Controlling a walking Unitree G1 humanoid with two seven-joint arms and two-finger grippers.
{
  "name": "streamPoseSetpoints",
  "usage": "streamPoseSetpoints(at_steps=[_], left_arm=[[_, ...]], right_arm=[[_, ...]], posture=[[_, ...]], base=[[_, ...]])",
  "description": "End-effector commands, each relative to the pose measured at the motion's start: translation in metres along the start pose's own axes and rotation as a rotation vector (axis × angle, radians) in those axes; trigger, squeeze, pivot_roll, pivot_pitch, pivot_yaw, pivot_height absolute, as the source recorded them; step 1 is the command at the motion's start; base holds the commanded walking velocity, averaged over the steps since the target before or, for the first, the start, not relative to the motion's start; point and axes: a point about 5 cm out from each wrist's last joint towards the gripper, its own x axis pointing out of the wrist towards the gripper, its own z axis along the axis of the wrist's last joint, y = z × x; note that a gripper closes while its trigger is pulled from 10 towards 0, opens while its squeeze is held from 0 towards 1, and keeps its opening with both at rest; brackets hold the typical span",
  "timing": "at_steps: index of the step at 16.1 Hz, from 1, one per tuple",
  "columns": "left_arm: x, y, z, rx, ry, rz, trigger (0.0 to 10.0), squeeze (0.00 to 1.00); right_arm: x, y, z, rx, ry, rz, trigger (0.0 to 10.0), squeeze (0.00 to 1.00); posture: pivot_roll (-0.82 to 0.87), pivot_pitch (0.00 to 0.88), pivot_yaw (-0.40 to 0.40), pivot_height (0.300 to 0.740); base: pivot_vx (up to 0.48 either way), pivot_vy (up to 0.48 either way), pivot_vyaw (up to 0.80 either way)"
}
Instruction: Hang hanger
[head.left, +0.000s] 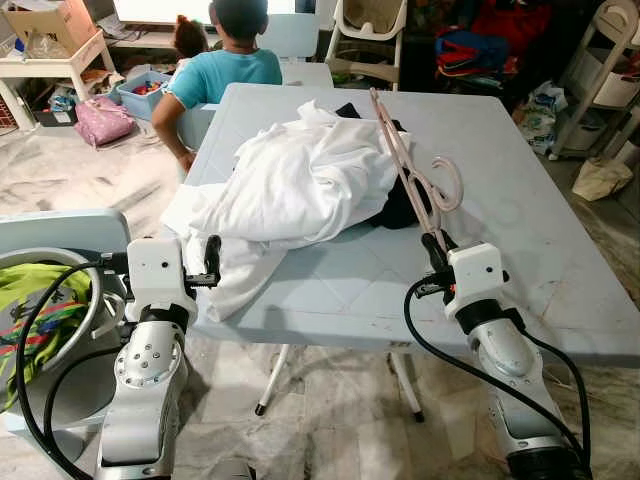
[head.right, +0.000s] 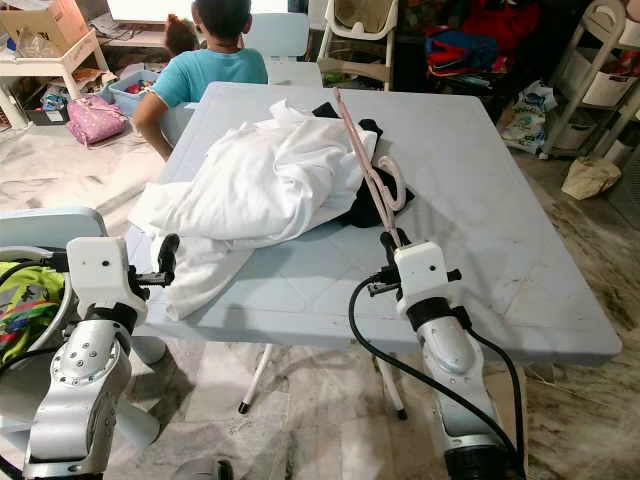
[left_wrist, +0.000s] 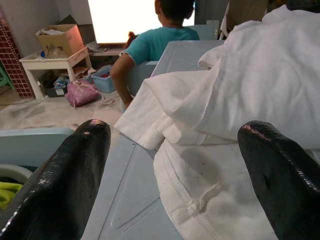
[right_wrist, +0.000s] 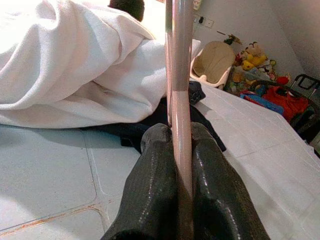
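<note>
My right gripper (head.left: 436, 247) was pinching the hanger (head.left: 412, 170) at its near end, the frame running toward 11 o'clock over the white garment (head.left: 300, 185) on the table (head.left: 500, 150). My left gripper (head.left: 212, 258) sat spread at the garment's 7 o'clock edge. I judged a level lift best, keeping the hook (head.left: 447, 185) clear of the cloth.

bright indoor light | soft shadows | screen (left_wrist: 122, 20) glare | sharp
</note>
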Motion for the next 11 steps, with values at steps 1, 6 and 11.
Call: streamPoseSetpoints(at_steps=[1,6,11], left_arm=[[0.0005,-0.0018,-0.0002,0.008,0.008,0.003,10.0,0.0],[-0.0023,-0.0033,-0.0015,0.002,0.02,0.001,10.0,0.0],[-0.0047,-0.0051,-0.0013,0.026,0.016,0.003,10.0,0.0]], right_arm=[[-0.0031,0.0031,-0.0074,0.027,0.042,0.007,10.0,0.0],[-0.0067,0.0034,-0.0089,0.035,0.052,0.002,10.0,0.0],[-0.0097,0.0032,-0.0088,0.04,0.058,-0.003,10.0,0.0]], posture=[[0.03,0.005,-0.018,0.74],[0.03,0.015,-0.015,0.74],[0.03,0.025,-0.014,0.74]], base=[[0.0,0.0,0.0],[0.0,0.0,0.0],[0.0,0.0,0.0]])
